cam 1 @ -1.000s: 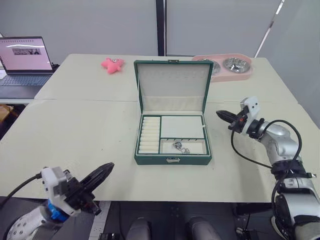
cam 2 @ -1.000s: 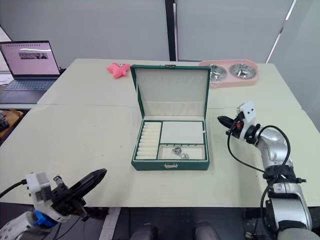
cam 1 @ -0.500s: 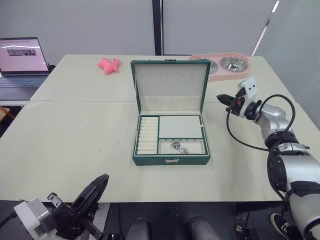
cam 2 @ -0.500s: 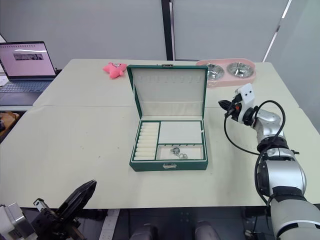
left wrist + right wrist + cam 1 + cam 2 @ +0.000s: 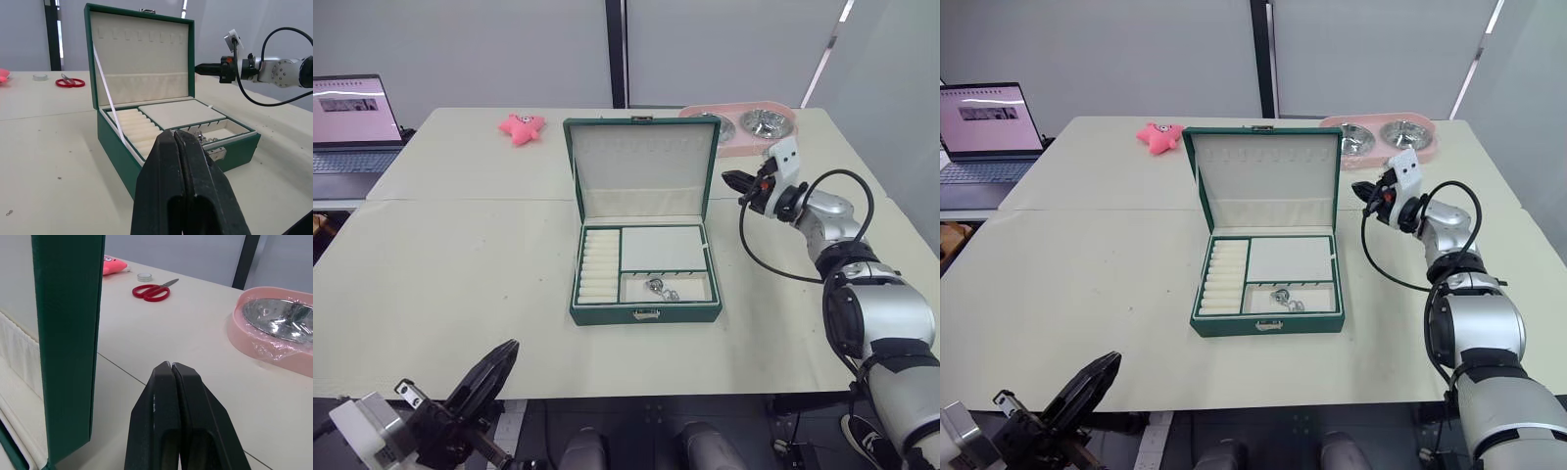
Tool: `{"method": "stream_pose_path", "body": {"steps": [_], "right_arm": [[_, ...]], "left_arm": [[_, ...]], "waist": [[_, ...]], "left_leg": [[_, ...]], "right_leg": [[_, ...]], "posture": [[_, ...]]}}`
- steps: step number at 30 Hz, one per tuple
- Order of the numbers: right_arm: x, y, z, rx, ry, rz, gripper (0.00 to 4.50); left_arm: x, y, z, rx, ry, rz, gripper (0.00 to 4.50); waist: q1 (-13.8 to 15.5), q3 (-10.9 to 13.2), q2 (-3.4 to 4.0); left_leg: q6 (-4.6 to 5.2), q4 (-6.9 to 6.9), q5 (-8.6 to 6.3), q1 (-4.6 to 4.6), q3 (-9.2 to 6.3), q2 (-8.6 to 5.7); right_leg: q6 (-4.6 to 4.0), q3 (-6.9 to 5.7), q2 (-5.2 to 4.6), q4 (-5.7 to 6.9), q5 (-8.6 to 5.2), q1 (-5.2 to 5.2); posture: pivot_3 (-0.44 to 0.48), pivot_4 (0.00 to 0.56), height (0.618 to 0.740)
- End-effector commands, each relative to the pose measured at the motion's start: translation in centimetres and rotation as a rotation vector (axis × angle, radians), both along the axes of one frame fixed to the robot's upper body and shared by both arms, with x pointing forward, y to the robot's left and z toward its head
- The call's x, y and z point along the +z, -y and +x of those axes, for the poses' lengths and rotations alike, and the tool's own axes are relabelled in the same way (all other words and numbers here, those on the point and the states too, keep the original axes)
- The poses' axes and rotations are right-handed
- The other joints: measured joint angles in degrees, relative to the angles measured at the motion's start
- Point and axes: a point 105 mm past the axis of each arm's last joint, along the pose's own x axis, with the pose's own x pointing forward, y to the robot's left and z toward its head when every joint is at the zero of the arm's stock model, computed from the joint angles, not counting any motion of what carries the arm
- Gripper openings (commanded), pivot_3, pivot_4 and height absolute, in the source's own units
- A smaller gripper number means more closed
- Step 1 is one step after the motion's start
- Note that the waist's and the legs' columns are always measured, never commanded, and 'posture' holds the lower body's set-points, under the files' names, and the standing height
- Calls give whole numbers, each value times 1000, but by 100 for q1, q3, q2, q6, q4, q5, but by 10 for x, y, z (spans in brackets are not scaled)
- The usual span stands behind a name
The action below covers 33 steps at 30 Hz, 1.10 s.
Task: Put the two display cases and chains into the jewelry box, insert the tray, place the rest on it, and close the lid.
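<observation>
The pale table (image 5: 460,264) carries the open jewelry box (image 5: 645,311), a pink star toy (image 5: 522,126), red scissors (image 5: 152,291), a tape roll (image 5: 143,277) and a pink double pet bowl (image 5: 749,127).

No readable text, laptop screen (image 5: 347,106) shows a banner too small to make out

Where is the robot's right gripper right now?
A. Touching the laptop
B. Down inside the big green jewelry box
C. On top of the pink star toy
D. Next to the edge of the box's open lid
D: the right gripper, its two black fingers shut, sits beside the right edge of the dark green hinged lid, which stands open above the jewelry box.
</observation>
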Motion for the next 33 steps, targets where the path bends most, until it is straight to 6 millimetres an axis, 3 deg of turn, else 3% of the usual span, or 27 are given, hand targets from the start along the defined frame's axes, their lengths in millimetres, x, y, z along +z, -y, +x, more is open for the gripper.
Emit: {"method": "stream_pose_path", "body": {"steps": [1, 25, 29, 33], "right_arm": [[29, -7, -1, 41, 88, 40, 42], [34, -16, -4, 104, 102, 41, 42], [39, -18, -8, 158, 91, 85, 42], [35, -25, -21, 319, 7, 116, 42]], "left_arm": [[6, 4, -1, -19, 18, -3, 0], [15, 7, 8, -22, 72, -13, 0], [13, 7, 7, -22, 65, -13, 0], [12, 6, 6, -19, 61, -11, 0]], "waist": [[-3, 1, 1], [-3, 4, 8], [-3, 5, 8], [-3, 5, 8]], "left_leg": [[0, 0, 0, 0, 0, 0], [0, 1, 0, 0, 0, 0], [0, 1, 0, 0, 0, 0], [0, 1, 0, 1, 1, 1]], "right_leg": [[0, 0, 0, 0, 0, 0], [0, 1, 0, 10, 0, -4], [0, 0, 0, 11, 0, -4], [0, 1, 0, 12, 0, -4]], "posture": [[0, 150, 740], [0, 150, 740], [0, 150, 740], [0, 150, 740]]}}
